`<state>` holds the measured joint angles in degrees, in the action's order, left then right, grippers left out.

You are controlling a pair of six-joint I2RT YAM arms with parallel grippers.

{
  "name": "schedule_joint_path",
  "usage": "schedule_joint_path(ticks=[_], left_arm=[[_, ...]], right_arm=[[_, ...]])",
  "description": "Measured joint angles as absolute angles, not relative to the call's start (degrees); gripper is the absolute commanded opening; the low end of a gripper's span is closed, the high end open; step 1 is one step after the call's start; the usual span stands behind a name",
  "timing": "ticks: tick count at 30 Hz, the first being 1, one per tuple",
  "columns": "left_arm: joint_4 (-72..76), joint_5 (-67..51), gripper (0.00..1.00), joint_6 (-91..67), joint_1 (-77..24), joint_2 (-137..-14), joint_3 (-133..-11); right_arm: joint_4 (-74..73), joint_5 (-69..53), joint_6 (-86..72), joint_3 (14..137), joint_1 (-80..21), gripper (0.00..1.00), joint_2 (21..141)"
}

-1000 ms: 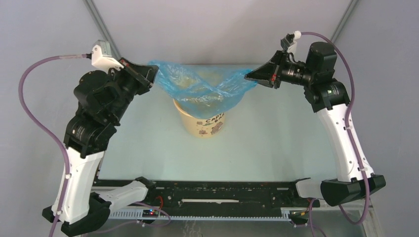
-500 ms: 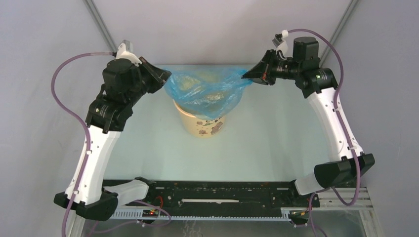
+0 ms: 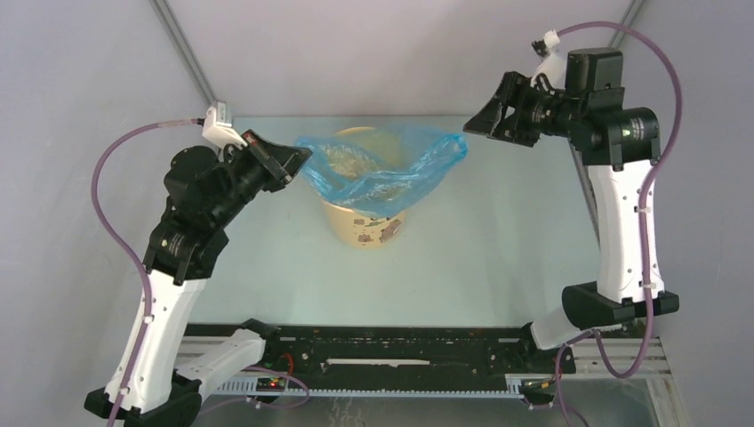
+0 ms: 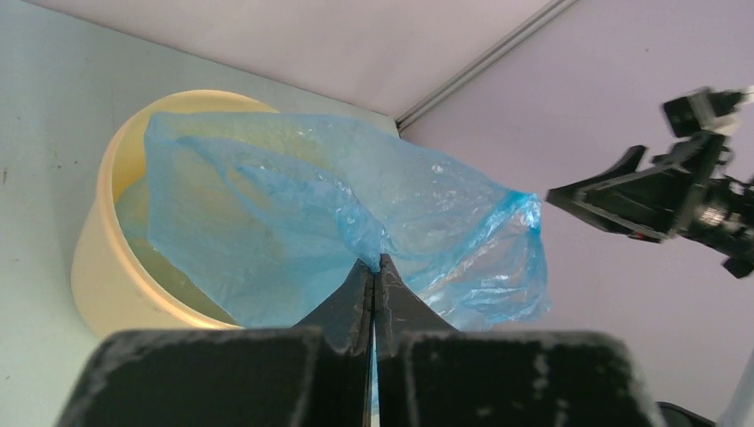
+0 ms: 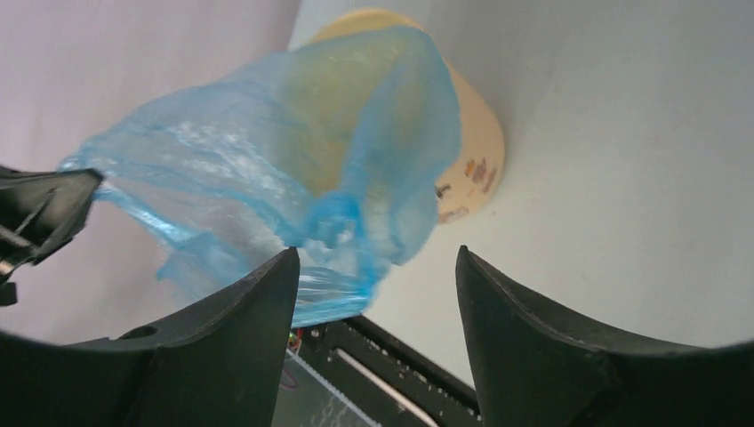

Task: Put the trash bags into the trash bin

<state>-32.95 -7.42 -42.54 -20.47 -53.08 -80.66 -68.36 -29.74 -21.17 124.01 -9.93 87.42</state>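
Step in hand: lining the trash bin [image 3: 366,228], which stands mid-worktop, somewhat toward the far edge. The blue trash bag [image 3: 384,169] sags into the bin's mouth, and its right corner hangs free past the rim.
Left gripper [image 4: 375,269]: pinched tight on the bag's left corner, holding it up just left of the bin, on the side of the worktop's left edge.
Right gripper [image 5: 375,258]: jaws spread wide and empty, the bag's loose corner hanging in front of them; it sits up by the far right corner.
Worktop [image 3: 507,258]: pale, with only the bin standing on it.
Next move, as I judge it: the right arm must reach over the bin's mouth and push the bag down, while the left keeps holding its corner up, so the film settles inside and does not slide off.
Since half a second ago: the right gripper has let go of the bag and backed off toward the far right corner. The film, then stretched between both arms, has gone slack, and the left arm has dropped lower.
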Motion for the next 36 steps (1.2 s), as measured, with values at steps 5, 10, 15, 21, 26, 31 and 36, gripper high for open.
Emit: schedule_joint_path(ticks=[5,10,15,21,26,31,36], left_arm=[[-32.5,-5.8,0.00,-42.2,-20.4,-53.1,-80.7],[-32.8,-5.6,0.00,-41.2,-20.4,-54.2,-80.8],[-33.7,-5.5,0.00,-39.6,-20.4,-55.4,-81.6],[-34.5,-5.1,0.00,-39.0,-20.4,-56.3,-81.6],[-38.3,-3.5,0.00,-39.0,-20.2,-59.4,-82.4],[-41.7,-1.8,0.00,-38.4,-18.1,-63.3,-84.0],[-43.2,-0.4,0.00,-37.2,-15.2,-65.2,-84.0]], right_arm=[[-69.8,-26.3,-20.7,137.2,-17.8,0.74,89.8],[-66.1,-26.9,-21.0,138.5,-30.9,0.63,91.4],[-62.0,-27.1,-22.0,137.1,-39.9,0.55,97.9],[-61.0,-17.3,-21.7,132.2,-45.3,0.55,105.1],[-60.1,-6.4,-21.7,131.9,-45.6,0.56,110.8],[-57.3,1.7,-21.5,131.9,-45.7,0.57,116.4],[-53.7,5.5,-20.4,132.9,-46.3,0.57,123.4]])
